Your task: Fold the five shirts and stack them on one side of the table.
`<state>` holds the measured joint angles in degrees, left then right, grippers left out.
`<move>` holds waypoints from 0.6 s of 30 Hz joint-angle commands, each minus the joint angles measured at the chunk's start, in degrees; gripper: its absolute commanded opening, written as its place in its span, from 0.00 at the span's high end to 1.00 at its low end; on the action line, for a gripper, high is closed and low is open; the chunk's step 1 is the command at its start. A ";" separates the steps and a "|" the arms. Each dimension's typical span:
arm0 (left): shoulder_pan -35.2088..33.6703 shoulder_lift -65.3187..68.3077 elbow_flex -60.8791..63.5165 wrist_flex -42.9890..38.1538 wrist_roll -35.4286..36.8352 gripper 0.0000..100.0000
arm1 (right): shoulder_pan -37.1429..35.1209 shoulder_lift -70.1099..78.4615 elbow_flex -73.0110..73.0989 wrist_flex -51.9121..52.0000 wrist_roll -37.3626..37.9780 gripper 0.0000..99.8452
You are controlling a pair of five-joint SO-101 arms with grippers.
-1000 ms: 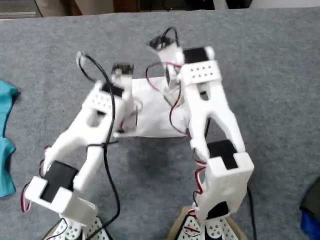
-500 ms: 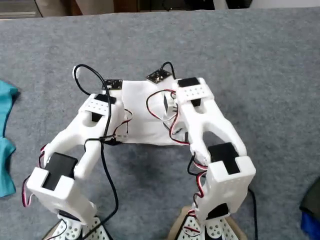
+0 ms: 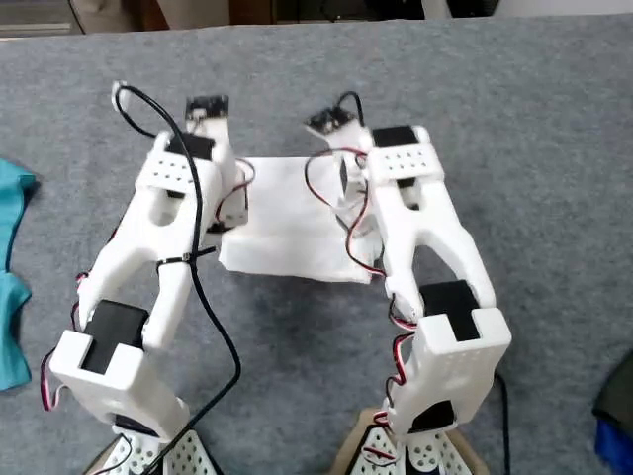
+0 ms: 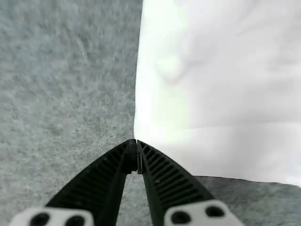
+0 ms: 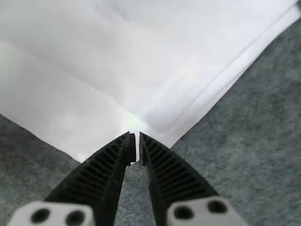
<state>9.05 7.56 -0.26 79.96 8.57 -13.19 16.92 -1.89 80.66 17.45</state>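
A folded white shirt [image 3: 292, 223] lies flat on the grey table [image 3: 514, 129], between my two arms. My left gripper [image 3: 229, 206] is at the shirt's left edge. In the left wrist view it [image 4: 137, 155] is shut, its tips above the edge of the white shirt [image 4: 216, 84]. My right gripper [image 3: 348, 193] is over the shirt's right part. In the right wrist view it [image 5: 135, 146] is shut, its tips at the layered edge of the white shirt [image 5: 141, 61]. No cloth shows between either pair of fingers.
A teal shirt [image 3: 12, 277] lies at the table's left edge. Dark and blue cloth [image 3: 615, 416] sits at the right front corner. Bare grey table stretches behind and to the right of the arms.
Both arms drew back toward their bases, then moved forward again. The left arm has shifted left to the shirt's left edge. The white shirt now lies slightly wider and flatter.
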 commanded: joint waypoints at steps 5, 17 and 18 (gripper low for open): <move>-0.35 0.31 -14.51 5.71 0.35 0.98 | -1.45 -3.03 -15.34 4.57 0.53 0.96; 0.79 19.21 -13.63 -21.19 2.81 0.98 | 2.07 14.46 -13.49 -13.54 0.44 0.96; 0.09 21.93 -15.30 -21.89 2.81 0.98 | 2.42 15.69 -14.29 -13.54 0.44 0.96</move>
<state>10.46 24.88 -11.08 62.11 11.56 -12.22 30.64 -13.14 68.79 17.54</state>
